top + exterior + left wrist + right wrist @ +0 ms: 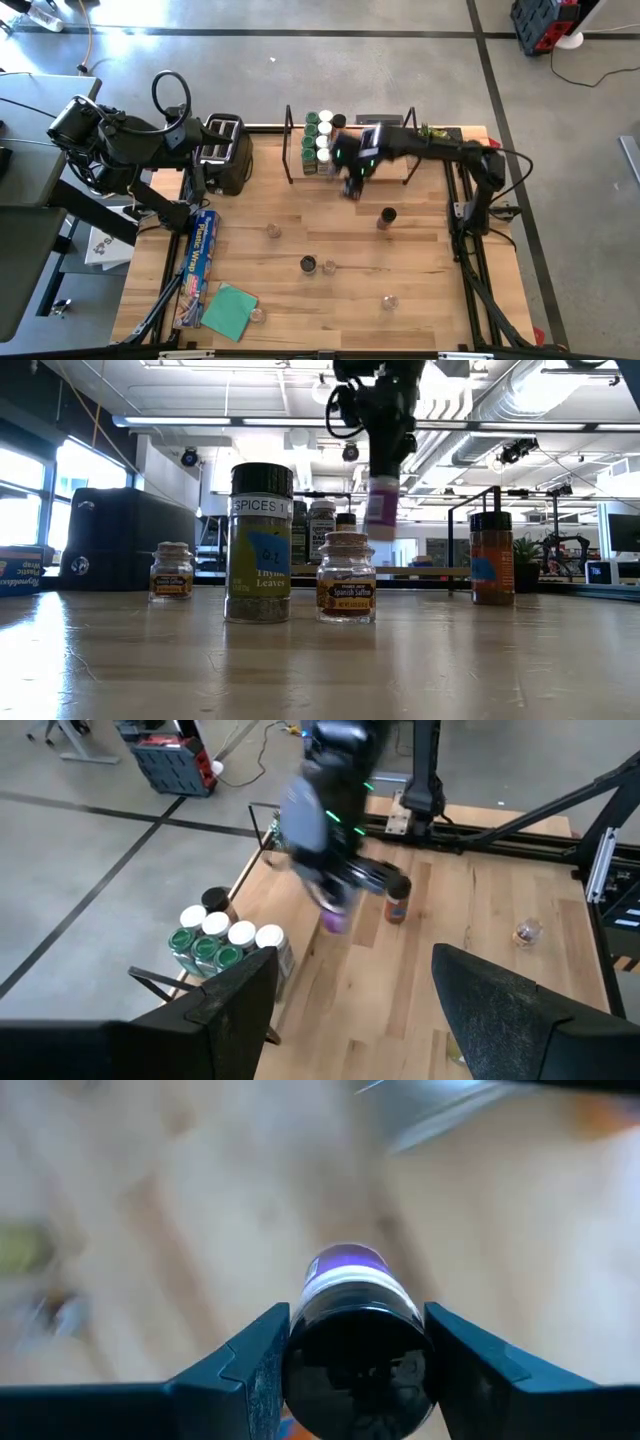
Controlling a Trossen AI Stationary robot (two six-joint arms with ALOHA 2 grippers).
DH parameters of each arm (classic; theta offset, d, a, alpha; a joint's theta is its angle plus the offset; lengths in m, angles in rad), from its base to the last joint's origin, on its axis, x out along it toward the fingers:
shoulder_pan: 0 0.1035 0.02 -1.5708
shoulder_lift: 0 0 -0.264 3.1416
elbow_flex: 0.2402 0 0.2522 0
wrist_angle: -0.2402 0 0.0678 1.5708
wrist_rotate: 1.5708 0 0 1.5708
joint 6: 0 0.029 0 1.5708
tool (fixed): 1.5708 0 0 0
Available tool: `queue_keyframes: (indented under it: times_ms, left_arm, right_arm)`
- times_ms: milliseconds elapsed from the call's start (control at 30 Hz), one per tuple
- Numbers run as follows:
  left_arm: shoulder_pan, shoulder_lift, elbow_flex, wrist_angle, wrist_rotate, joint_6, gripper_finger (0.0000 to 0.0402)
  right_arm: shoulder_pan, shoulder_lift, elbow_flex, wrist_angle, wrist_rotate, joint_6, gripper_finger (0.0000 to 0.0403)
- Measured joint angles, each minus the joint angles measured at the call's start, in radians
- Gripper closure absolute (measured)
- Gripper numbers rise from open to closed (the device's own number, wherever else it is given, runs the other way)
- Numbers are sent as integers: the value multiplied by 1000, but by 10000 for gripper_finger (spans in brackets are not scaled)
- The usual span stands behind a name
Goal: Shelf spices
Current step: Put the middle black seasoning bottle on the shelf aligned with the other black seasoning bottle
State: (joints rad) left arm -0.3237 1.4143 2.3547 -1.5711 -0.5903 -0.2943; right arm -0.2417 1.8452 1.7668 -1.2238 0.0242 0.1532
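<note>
Right tool (357,1355) grips (seemingly purple-labelled) jar (356,1315).

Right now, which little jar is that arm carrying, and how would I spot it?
Find the wooden shelf at the table's far edge, its left end packed with jars. Just in front hangs the right pincer, clamped on a black-topped jar. Unlike its neighbours, it has a purple label and hangs in the air.

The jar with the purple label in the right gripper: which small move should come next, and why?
Probably carry it toward the shelf. The right gripper is shut on the purple-labelled jar, which hangs clear above the table in the low view. The other shelved jars fill the shelf's left end, with free space beside them.
</note>
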Motion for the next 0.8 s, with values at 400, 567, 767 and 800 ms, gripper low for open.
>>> queue_keyframes:
  times_ms: [400,567,767,800]
  left_arm:
    - [1,0,0,0,-28,-8,140]
    - [1,0,0,0,-47,-34,140]
    - [1,0,0,0,-50,-45,140]
    - [1,0,0,0,-51,-45,140]
  right_arm:
    - [-276,59,53,157,-23,88,216]
    - [-295,90,53,212,-14,128,216]
    - [-296,113,53,277,-9,146,171]
    - [-296,113,53,285,-8,146,168]
